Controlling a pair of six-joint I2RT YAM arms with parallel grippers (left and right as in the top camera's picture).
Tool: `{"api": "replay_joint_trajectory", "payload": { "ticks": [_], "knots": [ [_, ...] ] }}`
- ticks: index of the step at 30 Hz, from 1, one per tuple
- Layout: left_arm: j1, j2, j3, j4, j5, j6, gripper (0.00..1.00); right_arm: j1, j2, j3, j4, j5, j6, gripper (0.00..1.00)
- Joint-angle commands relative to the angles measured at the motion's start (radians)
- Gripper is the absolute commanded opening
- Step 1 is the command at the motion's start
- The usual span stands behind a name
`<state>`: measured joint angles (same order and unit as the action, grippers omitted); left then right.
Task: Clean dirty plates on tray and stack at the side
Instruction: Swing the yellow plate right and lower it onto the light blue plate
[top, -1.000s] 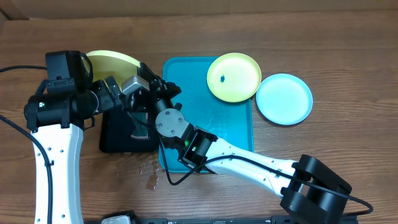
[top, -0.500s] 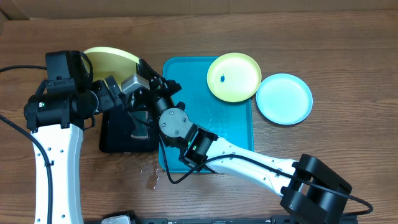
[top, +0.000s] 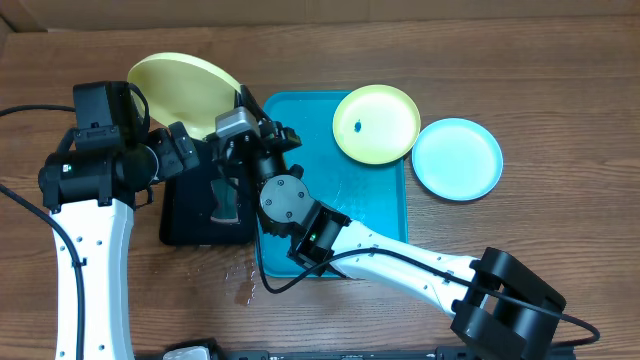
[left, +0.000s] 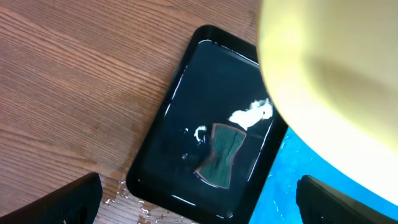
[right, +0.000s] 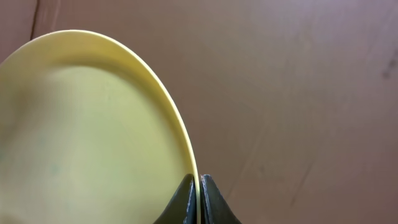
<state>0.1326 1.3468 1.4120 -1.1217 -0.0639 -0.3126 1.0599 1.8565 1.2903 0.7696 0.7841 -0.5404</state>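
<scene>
From overhead, the right gripper (top: 238, 112) pinches the rim of a pale yellow-green round plastic plate (top: 180, 90) and holds it tilted on edge above the top end of the small black rectangular tray (top: 185, 225). Against a second ago, the plate has come up and swung round: far more of its face shows now, and its rim sits closer to the large turquoise-blue plastic tray (top: 380, 215). The left gripper (top: 190, 150) waits just beside it, over the black tray. A second yellow-green plate (top: 376, 123) with a small blue speck (top: 357, 127) lies on the turquoise tray's far right corner. A light cyan plate (top: 457, 158) sits on the wooden bench (top: 560, 80) just to that tray's right.

The left wrist view shows the left gripper spread wide and empty. Below it, a dark green sponge (left: 221, 155) lies in the wet black tray with some foam. The raised plate fills the upper right, and water is spilled on the bench by the tray's corner.

The right wrist view shows the dark fingers (right: 183, 202) pressed together on the plate's thin rim, and the face looks free of specks.

The lift probably presents this plate for wiping, or ends its wash. The specked plate appears to be not yet cleaned.
</scene>
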Motion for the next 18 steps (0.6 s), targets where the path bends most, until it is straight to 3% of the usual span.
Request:
{"api": "replay_joint_trajectory", "payload": {
  "ticks": [1,18],
  "knots": [
    [0.0,0.008,0.012,0.003,0.005,-0.009,1.0,-0.002,-0.012,0.018,0.008,0.042,0.122,0.04],
    [0.0,0.008,0.012,0.003,0.005,-0.01,1.0,-0.007,-0.012,0.018,0.005,0.098,0.205,0.04]
  ]
}}
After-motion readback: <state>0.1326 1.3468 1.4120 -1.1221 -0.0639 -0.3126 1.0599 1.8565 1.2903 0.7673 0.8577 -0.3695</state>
